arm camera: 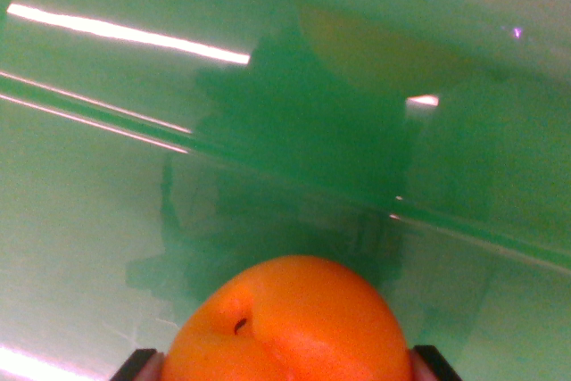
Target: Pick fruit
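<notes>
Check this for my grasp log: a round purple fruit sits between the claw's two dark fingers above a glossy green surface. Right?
Not quite: the wrist view shows a round orange fruit, not purple. It does sit between the claw's two dark fingers, above the glossy green surface.

hand (285, 365), two dark squared fingertips (134, 365)

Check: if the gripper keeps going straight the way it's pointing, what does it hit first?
The glossy green surface ahead, most likely. The gripper has the orange fruit between its fingers, so the fruit would probably touch first. Depth is hard to judge.
</notes>
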Controlling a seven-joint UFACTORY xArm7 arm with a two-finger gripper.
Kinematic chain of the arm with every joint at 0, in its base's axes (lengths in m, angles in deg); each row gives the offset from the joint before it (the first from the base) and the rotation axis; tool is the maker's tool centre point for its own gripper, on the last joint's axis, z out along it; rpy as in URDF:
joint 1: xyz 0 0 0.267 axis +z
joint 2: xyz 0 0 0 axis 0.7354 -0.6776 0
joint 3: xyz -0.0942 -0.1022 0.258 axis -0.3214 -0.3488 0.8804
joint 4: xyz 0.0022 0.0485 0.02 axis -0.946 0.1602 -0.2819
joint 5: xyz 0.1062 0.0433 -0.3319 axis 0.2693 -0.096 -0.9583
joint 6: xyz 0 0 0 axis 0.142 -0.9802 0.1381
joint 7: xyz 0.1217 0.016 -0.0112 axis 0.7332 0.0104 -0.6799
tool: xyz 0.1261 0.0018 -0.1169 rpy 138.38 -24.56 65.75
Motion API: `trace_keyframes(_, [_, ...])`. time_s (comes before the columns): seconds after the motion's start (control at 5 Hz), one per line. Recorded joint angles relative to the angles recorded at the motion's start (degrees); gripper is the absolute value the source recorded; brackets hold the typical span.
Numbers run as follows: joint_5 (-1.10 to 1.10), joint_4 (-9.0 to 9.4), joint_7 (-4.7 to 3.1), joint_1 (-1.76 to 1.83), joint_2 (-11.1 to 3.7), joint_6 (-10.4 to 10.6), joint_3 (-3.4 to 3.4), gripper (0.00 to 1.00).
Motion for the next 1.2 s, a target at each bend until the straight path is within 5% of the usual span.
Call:
trace_keyframes(0.6, [0.03,-0.92,-0.1,0.01,0.72,-1.6,0.02,1.0])
trace_keyframes(1.2, [0.12,-3.29,-0.35,0.04,2.58,-5.9,0.06,1.0])
